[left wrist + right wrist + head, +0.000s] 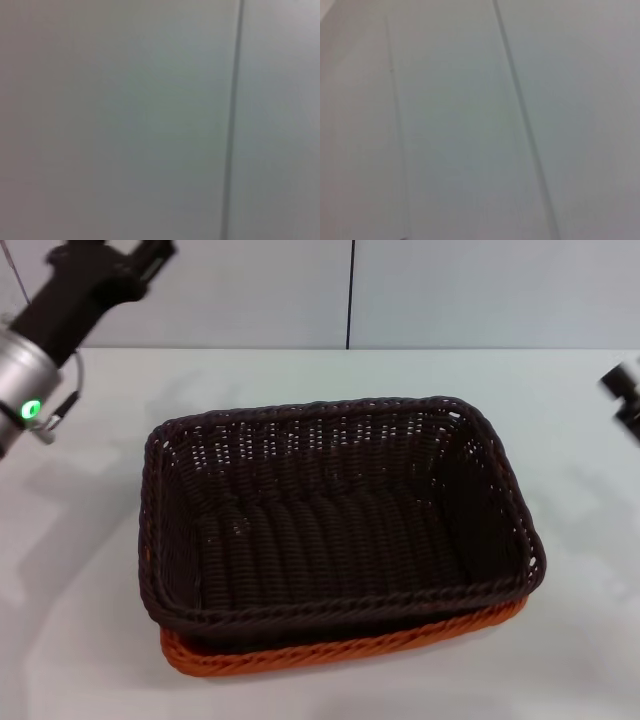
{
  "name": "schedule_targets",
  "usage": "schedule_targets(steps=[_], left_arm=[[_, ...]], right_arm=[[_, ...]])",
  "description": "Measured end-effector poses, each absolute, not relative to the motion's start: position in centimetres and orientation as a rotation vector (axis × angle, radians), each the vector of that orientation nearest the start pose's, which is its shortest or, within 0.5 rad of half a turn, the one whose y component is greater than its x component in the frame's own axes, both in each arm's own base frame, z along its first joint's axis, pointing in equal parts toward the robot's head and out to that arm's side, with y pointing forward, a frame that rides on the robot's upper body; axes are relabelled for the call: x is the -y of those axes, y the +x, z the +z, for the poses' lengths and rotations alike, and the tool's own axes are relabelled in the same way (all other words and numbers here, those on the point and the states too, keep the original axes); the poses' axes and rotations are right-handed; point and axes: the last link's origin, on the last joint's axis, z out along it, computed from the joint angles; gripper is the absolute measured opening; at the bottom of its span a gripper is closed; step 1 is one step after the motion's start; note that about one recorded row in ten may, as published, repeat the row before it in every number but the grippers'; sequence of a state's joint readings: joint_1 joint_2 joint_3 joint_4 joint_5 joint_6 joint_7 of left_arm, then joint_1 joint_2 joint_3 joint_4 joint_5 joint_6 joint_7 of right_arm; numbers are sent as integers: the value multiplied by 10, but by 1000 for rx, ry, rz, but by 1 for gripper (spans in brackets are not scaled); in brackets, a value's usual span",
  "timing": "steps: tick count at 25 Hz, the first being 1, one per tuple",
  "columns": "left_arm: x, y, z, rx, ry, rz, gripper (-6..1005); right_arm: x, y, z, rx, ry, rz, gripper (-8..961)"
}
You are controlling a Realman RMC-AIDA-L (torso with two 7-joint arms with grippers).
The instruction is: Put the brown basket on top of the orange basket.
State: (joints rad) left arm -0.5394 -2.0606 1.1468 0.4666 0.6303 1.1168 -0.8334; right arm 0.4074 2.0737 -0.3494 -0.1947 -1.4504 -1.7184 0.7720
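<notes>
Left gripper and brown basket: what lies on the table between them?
Nothing: the head view shows only bare white table between the raised left gripper and the brown basket, which sits on the orange basket.

Item count: two woven baskets in total. One brown basket [330,510]. One orange basket [340,645], located directly beneath the brown basket, with only its rim showing along the near edge. One white counter [560,440] carries both. Two robot arms, one at each side of the brown basket.
</notes>
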Motion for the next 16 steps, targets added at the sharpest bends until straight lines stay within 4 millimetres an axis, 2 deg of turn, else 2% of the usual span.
schedule_targets(steps=[4, 5, 7, 9, 16], left_arm=[[-388, -260, 62, 468, -1710, -1165, 689], [-388, -260, 62, 468, -1710, -1165, 689], [-373, -277, 72, 476, -1646, -1170, 689], [-366, -284, 74, 478, -1626, -1167, 689], [-337, -313, 76, 475, -1529, -1140, 689]], right_arm=[[-312, 305, 56, -330, -1692, 1143, 695], [-312, 305, 56, -330, -1692, 1143, 695], [-322, 309, 63, -295, -1620, 1067, 695], [-338, 312, 71, -268, -1530, 967, 695], [-362, 311, 80, -262, -1418, 863, 695]])
